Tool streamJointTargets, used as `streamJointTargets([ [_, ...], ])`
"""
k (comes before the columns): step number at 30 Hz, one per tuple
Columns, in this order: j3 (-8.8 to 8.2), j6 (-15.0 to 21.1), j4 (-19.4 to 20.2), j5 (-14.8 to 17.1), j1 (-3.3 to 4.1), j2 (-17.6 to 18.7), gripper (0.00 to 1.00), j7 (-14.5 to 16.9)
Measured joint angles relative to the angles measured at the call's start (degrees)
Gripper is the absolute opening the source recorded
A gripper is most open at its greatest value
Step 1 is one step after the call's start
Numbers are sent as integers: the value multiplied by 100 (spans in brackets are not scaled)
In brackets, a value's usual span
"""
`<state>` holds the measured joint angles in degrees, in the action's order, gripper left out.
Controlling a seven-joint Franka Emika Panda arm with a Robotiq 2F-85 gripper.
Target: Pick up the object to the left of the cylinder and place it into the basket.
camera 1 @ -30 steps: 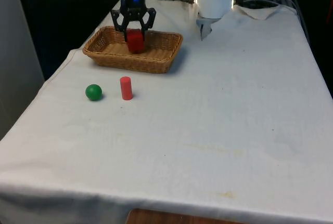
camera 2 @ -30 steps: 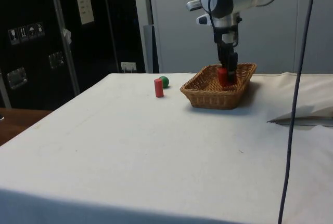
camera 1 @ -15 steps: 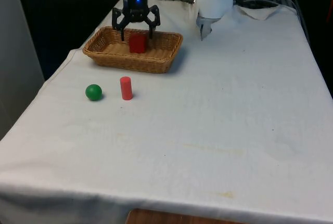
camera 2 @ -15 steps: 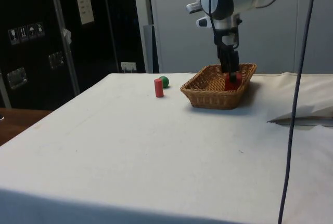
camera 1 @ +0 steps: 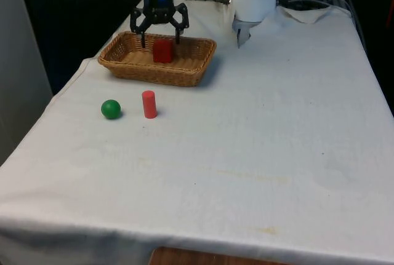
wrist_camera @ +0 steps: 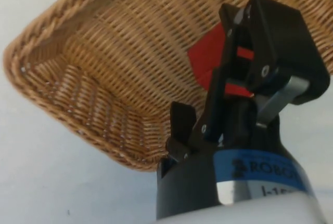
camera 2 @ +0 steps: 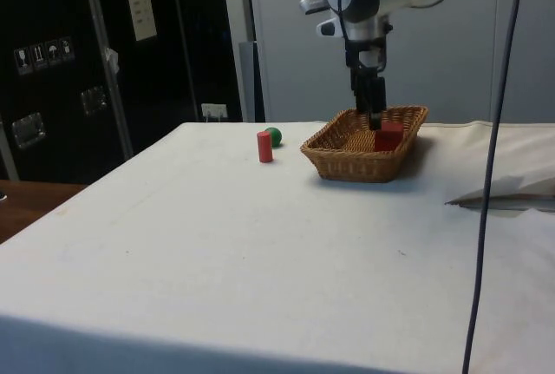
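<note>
Inside the wicker basket (camera 1: 126, 62), near its far wall, lies a red block (camera 1: 162, 51), resting on the woven floor and free of the gripper (camera 1: 160, 33). The gripper hangs just above the block with its jaws spread apart and holding nothing; in the side view the gripper (camera 2: 374, 114) stands over the block (camera 2: 388, 136), clear of it, and in the wrist view the block (wrist_camera: 207, 57) lies on the weave beyond the black fingers (wrist_camera: 181, 125). The basket (camera 2: 347, 164) holds the block and nothing else that can be seen.

On the counter (camera 1: 258, 142), on the near side of the basket and well apart from it, stand a red cylinder (camera 1: 148, 104), upright, and a green ball (camera 1: 111, 109) just beside the cylinder, toward the front view's left. Both rest on the cloth, untouched.

Judged against the task, a placement appears complete: an object sits in the basket and has been let go. Whether the block is the object meant is open to doubt, since the ball now lies to the left of the cylinder in the front view. What seems left is for the arm to rise clear of the basket rim (wrist_camera: 57, 11).
</note>
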<state>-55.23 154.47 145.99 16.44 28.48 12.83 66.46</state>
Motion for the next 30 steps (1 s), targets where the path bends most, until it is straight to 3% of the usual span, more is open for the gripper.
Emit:
streamJointTargets([
  [11, 92, -223, -327, -17, 143, -143, 100, -252],
  [30, 516, -401, -762, -17, 246, -160, 100, -756],
])
